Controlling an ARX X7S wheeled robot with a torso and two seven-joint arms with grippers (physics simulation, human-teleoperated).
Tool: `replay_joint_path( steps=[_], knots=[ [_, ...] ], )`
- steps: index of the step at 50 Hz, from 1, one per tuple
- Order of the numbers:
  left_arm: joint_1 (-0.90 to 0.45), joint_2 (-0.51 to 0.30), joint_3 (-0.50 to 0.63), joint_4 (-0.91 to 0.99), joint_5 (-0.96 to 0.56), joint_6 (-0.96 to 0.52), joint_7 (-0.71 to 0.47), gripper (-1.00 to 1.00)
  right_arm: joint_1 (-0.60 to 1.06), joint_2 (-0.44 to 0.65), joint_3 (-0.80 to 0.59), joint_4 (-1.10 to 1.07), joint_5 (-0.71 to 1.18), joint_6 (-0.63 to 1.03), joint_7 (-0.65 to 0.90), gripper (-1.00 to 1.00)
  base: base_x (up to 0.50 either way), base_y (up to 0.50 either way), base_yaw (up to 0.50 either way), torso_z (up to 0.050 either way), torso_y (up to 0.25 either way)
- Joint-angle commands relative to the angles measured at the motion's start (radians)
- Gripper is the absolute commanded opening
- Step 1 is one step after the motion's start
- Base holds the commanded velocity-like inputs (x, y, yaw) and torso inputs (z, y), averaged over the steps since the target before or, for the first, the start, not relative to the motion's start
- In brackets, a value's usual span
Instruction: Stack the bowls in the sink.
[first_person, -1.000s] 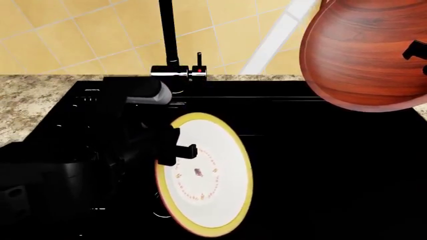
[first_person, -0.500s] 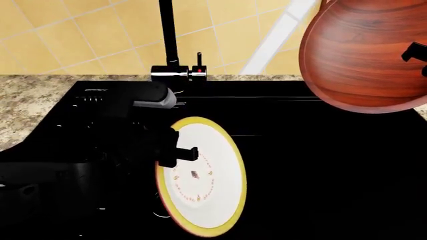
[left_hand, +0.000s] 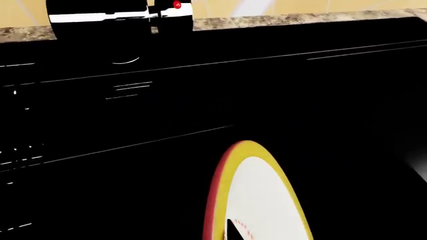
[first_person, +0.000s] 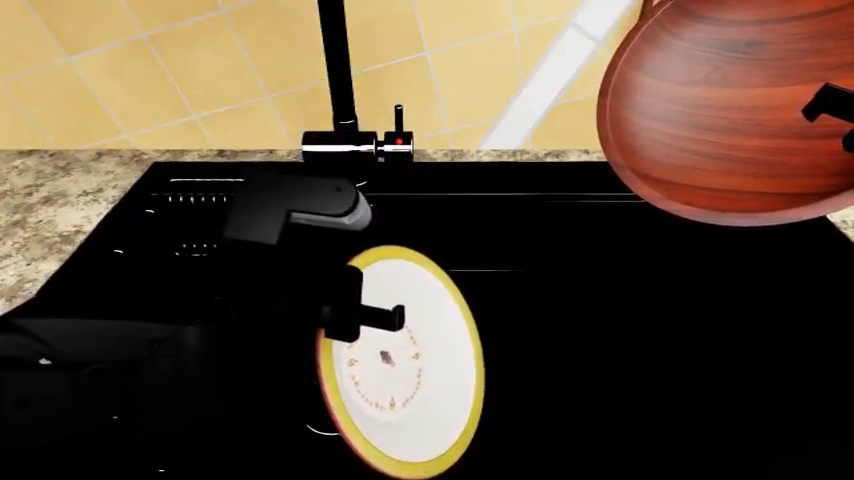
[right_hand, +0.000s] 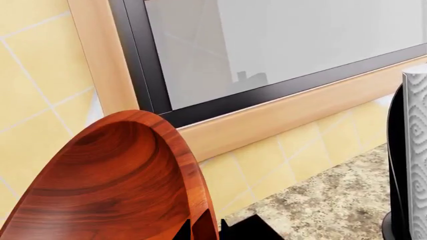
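The white bowl (first_person: 407, 365), yellow-rimmed with small red marks, stands on edge above the black sink (first_person: 641, 340). My left gripper (first_person: 363, 318) is shut on its rim; the wrist view shows the rim (left_hand: 257, 190) clamped between the jaws. The reddish-brown wood-grain bowl (first_person: 727, 110) hangs tilted high at the right, above the sink's back corner. My right gripper (first_person: 834, 105) is shut on its rim, and the jaws straddle the rim in the right wrist view (right_hand: 203, 227).
The tall black faucet (first_person: 340, 90) stands at the sink's back, left of centre. Speckled beige countertop (first_person: 60, 200) lies at the left, the ribbed drainboard (first_person: 187, 215) under my left arm. A window (right_hand: 280, 45) and tiled wall are behind.
My left arm has shifted right and turned the white bowl further edge-on, so it looks narrower. The wooden bowl and right gripper have stayed still.
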Motion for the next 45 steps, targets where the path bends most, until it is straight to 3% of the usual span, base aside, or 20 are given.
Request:
replay_joint_path(
  steps=[1, 45],
  knots=[
    [-0.008, 0.018, 0.012, -0.022, 0.021, -0.009, 0.005, -1.0, 0.013, 0.001, 0.018, 0.003, -0.014, 0.003, -0.007, -1.0, 0.0, 0.0, 0.0, 0.0, 0.0],
    [0.004, 0.071, 0.085, -0.084, 0.091, -0.049, 0.034, -1.0, 0.009, 0.0, 0.027, 0.0, -0.013, 0.015, -0.005, -1.0, 0.0, 0.0, 0.0, 0.0, 0.001]
  ],
)
